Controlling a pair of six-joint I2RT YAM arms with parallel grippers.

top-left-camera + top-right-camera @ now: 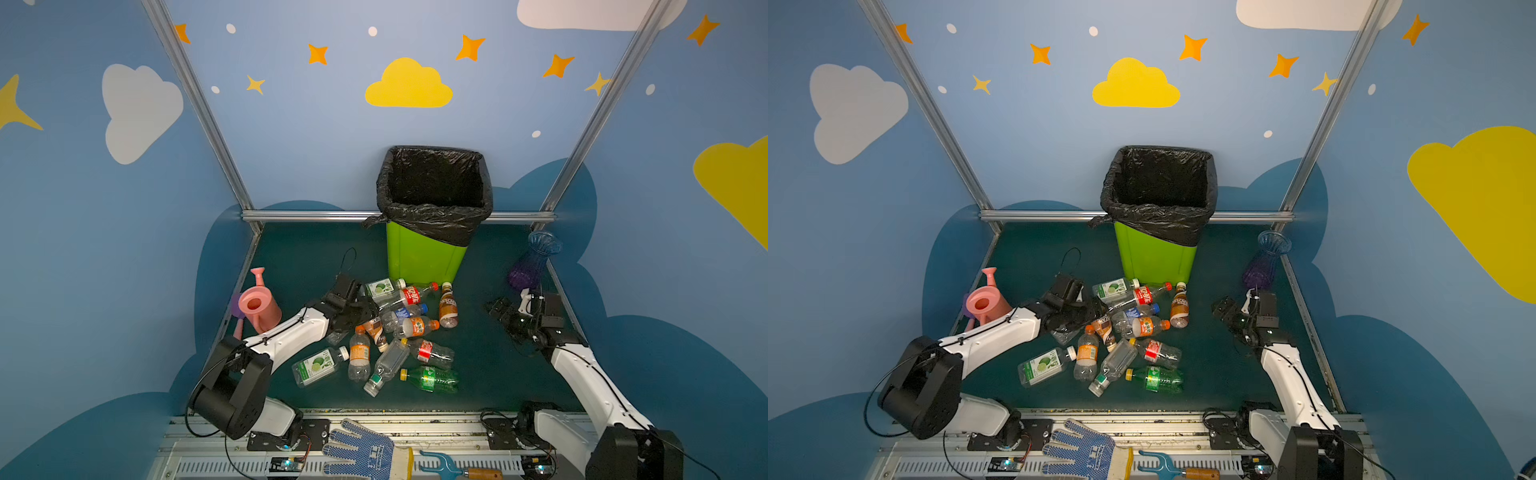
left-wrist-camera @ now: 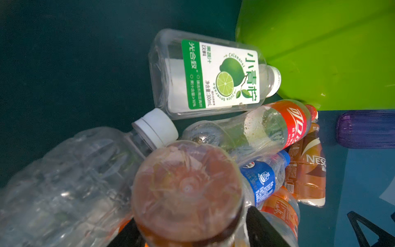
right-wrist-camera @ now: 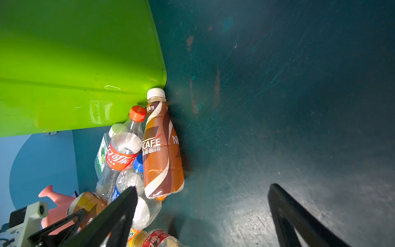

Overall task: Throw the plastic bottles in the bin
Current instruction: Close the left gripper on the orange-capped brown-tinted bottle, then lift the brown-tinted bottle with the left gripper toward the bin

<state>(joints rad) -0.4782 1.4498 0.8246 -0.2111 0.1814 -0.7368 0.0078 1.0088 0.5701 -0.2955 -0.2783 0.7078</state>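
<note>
Several plastic bottles lie in a heap on the dark green floor in front of the lime-green bin, which has a black bag over its rim. My left gripper is down in the heap's left side. In the left wrist view its jaws sit on either side of a brown-label bottle, whose base faces the camera. A lime-label bottle and a red-label cola bottle lie beyond it. My right gripper hangs open to the right of the heap, over bare floor, near a brown coffee bottle.
A pink watering can stands at the left wall. A blue-purple vase stands at the right wall, just behind the right arm. A dotted work glove and a blue hand rake lie on the front rail.
</note>
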